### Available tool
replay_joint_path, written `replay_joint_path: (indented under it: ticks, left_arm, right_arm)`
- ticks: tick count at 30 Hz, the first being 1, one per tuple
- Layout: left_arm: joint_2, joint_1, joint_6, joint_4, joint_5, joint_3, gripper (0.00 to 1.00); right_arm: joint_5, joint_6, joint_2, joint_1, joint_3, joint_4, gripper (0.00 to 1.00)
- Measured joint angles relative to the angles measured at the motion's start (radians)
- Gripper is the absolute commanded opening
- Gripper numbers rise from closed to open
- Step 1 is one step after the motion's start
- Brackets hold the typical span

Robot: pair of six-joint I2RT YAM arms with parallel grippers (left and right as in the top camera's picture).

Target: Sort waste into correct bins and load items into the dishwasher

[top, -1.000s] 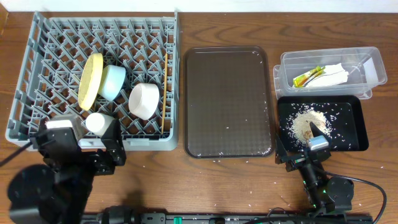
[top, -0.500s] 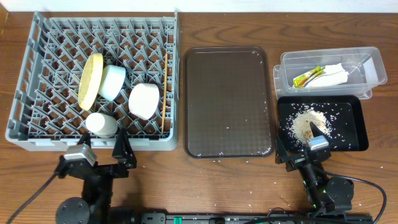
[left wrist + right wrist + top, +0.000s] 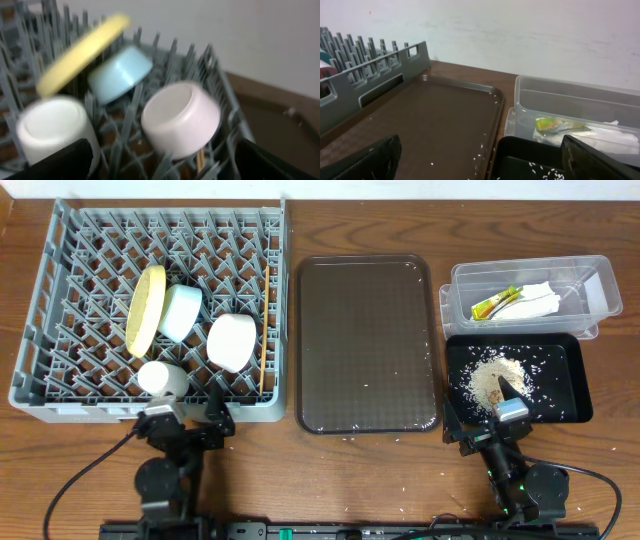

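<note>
The grey dish rack point(image 3: 60, 395) holds the yellow plate point(image 3: 146, 308), light blue bowl point(image 3: 181, 312), white bowl point(image 3: 233, 341), white cup point(image 3: 161, 379) and chopsticks point(image 3: 265, 330). My left gripper point(image 3: 190, 422) is open and empty, low at the rack's front edge; its view shows the plate point(image 3: 82, 47), blue bowl point(image 3: 120, 72), white bowl point(image 3: 182, 117) and cup point(image 3: 55, 127). The clear tub point(image 3: 590, 285) holds the green-yellow wrapper point(image 3: 496, 304) and napkin point(image 3: 545, 298). The black tray point(image 3: 570, 380) holds rice point(image 3: 485, 370). My right gripper point(image 3: 487, 430) is open and empty at the tray's front.
The dark brown serving tray point(image 3: 367, 345) lies between the rack and the bins, with a few rice grains on it. Loose grains dot the table in front of it. In the right wrist view the tub point(image 3: 560, 107) and serving tray point(image 3: 430, 120) lie ahead.
My left arm has drawn back from over the rack's front corner and dropped low toward the table's front edge. The right arm has not moved.
</note>
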Motion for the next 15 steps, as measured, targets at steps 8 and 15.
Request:
replay_joint_path:
  ticks: [8,15]
  left_arm:
    - [0.0,-0.045,0.001,0.106,-0.003,-0.038,0.91]
    - [0.0,-0.047,0.001,0.106,-0.003,-0.039,0.91]
  right_arm:
    - [0.0,0.0,0.0,0.0,0.0,0.0,0.99]
    - [0.0,0.0,0.0,0.0,0.0,0.0,0.99]
